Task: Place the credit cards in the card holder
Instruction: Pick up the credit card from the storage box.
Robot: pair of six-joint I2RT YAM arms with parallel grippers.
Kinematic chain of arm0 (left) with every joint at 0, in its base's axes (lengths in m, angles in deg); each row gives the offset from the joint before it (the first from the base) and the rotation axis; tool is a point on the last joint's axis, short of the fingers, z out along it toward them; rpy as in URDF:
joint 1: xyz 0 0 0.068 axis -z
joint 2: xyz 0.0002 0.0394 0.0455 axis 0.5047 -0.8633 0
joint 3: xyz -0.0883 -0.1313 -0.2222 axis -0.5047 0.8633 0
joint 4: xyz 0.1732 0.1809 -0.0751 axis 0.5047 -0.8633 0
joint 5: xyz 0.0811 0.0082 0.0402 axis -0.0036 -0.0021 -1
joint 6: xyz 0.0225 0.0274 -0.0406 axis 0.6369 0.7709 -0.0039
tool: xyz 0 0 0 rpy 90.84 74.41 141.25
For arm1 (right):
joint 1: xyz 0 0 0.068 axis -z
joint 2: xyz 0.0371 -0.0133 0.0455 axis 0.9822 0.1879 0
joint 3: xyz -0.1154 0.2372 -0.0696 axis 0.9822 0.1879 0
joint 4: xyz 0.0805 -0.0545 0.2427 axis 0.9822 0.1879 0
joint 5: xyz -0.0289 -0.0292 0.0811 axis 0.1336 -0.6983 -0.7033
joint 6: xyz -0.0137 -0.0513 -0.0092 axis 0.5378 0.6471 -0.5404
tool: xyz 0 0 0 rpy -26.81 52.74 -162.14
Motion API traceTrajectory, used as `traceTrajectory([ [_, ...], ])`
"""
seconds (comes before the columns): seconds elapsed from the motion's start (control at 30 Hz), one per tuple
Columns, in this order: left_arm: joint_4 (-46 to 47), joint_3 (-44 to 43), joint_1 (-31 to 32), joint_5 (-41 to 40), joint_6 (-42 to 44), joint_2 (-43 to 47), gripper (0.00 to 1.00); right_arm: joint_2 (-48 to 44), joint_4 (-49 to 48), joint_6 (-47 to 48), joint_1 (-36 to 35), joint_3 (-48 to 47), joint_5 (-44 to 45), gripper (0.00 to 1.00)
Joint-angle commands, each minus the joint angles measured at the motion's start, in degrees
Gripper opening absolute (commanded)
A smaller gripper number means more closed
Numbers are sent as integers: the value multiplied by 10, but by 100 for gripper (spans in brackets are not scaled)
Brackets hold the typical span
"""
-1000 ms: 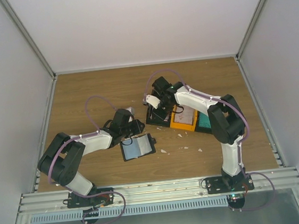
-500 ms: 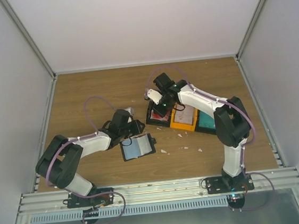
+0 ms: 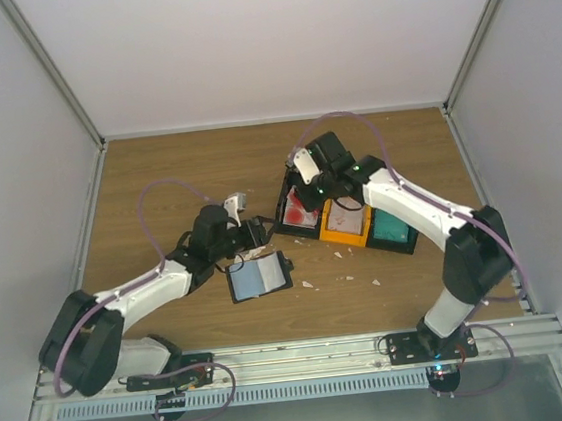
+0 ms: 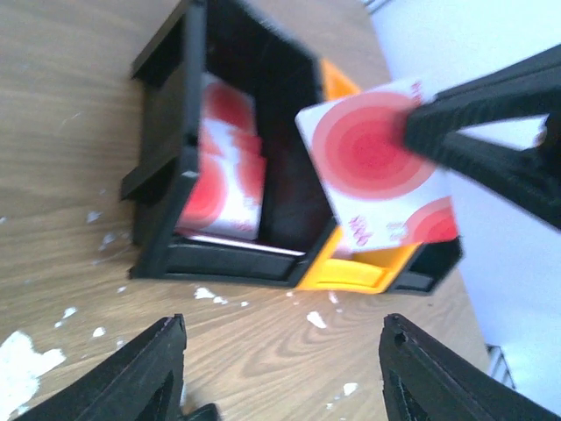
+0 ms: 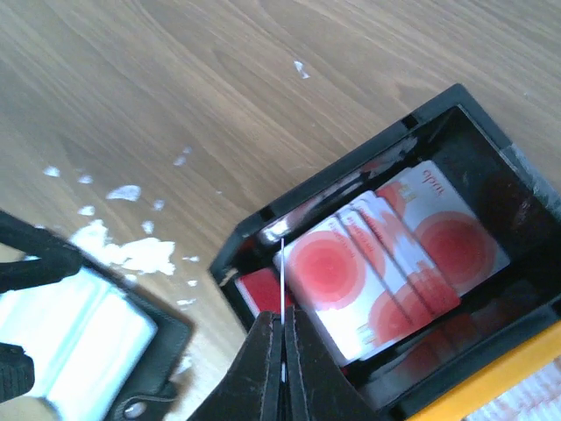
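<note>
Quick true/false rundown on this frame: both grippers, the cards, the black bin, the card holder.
1. The right gripper is shut on a red-and-white card. True.
2. The left gripper is clamped on a card. False: its jaws are open with nothing between them.
3. The card holder lies open on the table. True.
4. The black bin is empty. False: it holds several red-and-white cards.
5. The held card is already inside the card holder. False: it is in the air by the bins, apart from the holder.
</note>
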Motion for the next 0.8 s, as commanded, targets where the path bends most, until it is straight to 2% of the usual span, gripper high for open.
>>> traceTrajectory([
  [0.0,44,12,-5,37,3,59,64,-78,-65,-99,1,56,-70,1],
  [0.17,39,32,-11,75,-25,115,70,-169,-140,-191,1,134,-168,1],
  [0.27,52,47,-16,126,-53,138,71,-224,-212,-261,0,192,-242,0],
  [0.4,117,73,-17,202,-98,176,69,-274,-304,-353,0,260,-323,0],
  [0.5,152,80,-17,238,-125,205,65,-298,-364,-410,-1,294,-364,1],
  [0.57,183,85,-17,258,-146,214,57,-308,-403,-442,-2,319,-385,0],
  [0.77,243,100,-16,270,-194,214,23,-317,-481,-497,-7,361,-422,0],
])
